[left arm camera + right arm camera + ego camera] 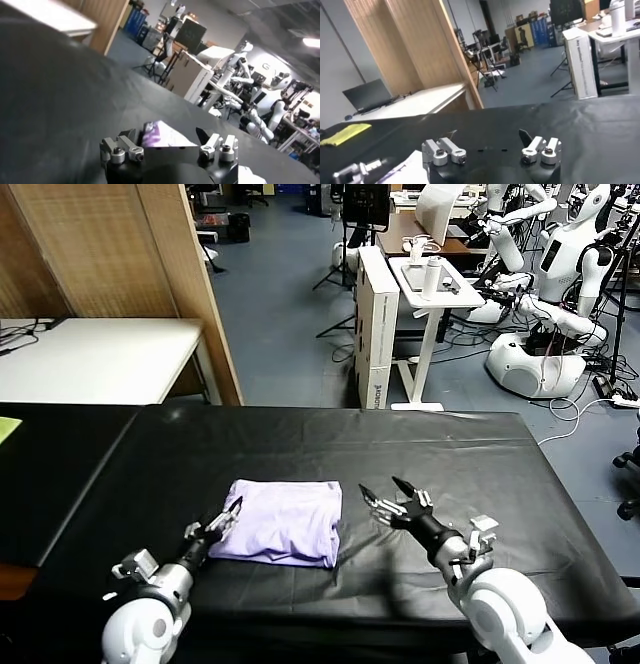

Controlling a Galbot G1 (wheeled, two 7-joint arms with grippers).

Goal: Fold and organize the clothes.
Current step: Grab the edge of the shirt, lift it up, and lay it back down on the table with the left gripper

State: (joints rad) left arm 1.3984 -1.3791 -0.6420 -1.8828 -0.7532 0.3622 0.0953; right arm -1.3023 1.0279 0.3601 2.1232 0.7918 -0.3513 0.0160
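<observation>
1. Head view shows the T-shirt point(283, 521) lying as a compact, roughly rectangular lavender bundle on the black tabletop point(480, 454), a little toward the robot's left of centre and near the front edge.
2. Folding looks essentially done: the sleeves and hem are tucked in, the outline is tidy, and the edge on the robot's right shows stacked layers. No printed pattern shows on the upper face from here.
3. Left claw point(229, 515) sits at the bundle's near corner on the robot's left, its fingers spread and holding nothing. Whether its tips brush the cloth cannot be told from the head view; in the left wrist view the left claw point(169, 148) has a bit of the shirt point(162, 136) just beyond its spread fingers, with a darker purple patch at the fabric's edge.
4. Right claw point(395, 498) hovers just beside the bundle's edge on the robot's right, clear of the fabric, fingers spread wide and empty. The right wrist view confirms the right claw point(491, 149) is spread over bare black cover.
5. What is left, as a judgement: perhaps squaring the bundle or moving it to a final spot, and drawing both arms away. No further fold seems called for, though a slight rumple along the near edge could be smoothed.
</observation>
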